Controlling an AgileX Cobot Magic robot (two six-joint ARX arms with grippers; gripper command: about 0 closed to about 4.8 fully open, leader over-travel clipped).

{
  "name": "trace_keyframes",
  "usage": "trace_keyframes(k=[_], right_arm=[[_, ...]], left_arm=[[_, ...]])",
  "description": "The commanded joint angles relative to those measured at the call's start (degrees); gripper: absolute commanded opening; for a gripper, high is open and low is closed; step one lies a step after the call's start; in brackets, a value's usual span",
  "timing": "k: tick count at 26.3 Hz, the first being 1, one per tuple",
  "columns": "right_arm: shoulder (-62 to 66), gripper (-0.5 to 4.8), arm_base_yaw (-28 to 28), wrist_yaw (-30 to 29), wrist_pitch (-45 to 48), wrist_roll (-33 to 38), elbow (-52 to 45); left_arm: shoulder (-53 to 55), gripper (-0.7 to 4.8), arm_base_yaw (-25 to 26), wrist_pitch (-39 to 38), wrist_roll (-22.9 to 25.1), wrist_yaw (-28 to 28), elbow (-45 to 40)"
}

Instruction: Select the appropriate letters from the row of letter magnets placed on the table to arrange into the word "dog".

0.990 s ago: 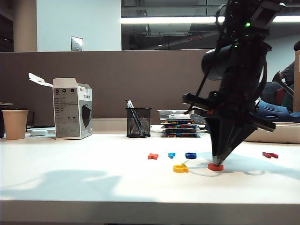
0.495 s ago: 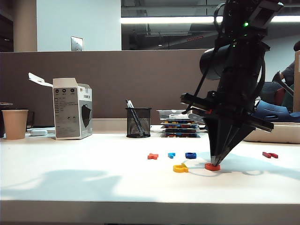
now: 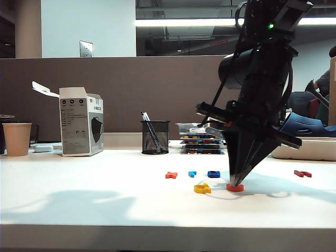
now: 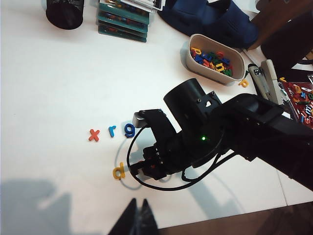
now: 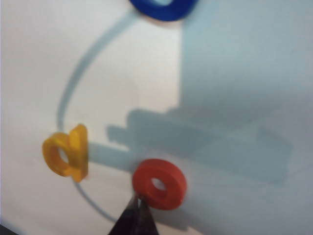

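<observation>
On the white table (image 3: 105,199) the orange-red "o" (image 3: 234,187) lies flat just right of the yellow "d" (image 3: 202,188). My right gripper (image 3: 232,184) points down, shut, its tips touching the ring's rim; the right wrist view shows the gripper (image 5: 137,208) against the "o" (image 5: 159,183), with the "d" (image 5: 68,152) beside it and the dark blue "g" (image 5: 164,7) further off. Behind them the row holds an orange-red x (image 3: 171,175), a light blue letter (image 3: 192,174) and the "g" (image 3: 213,174). My left gripper (image 4: 138,215) hangs shut and empty, high over the table's front edge.
A dark red magnet (image 3: 302,173) lies apart at the right. A mesh pen cup (image 3: 155,137), stacked colourful trays (image 3: 202,142), a cardboard box (image 3: 81,122) and a paper cup (image 3: 17,139) line the back. A white bin of letters (image 4: 212,59) stands back right.
My right gripper has slid left across the table, and the orange-red "o" has moved with it, closer to the yellow "d". The other letters have stayed put.
</observation>
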Motion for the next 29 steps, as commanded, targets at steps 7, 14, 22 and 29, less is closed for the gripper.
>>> trace_keyframes(k=[7, 14, 22, 29], right_arm=[[-7.8, -0.06, 0.0, -2.0, 1.9, 0.3, 0.3], [-8.6, 0.13, 0.0, 3.8, 5.2, 3.4, 0.3], [-8.6, 2.22, 0.0, 10.2, 11.8, 7.4, 0.2], [-4.9, 2.25, 0.0, 10.5, 17.1, 10.9, 0.3]], left_arm=[[-0.2, -0.05, 0.1, 0.3, -0.3, -0.4, 0.1], [-0.2, -0.05, 0.1, 0.3, -0.3, -0.4, 0.1], [-0.2, -0.05, 0.1, 0.3, -0.3, -0.4, 0.1], [-0.2, -0.05, 0.1, 0.3, -0.3, -0.4, 0.1]])
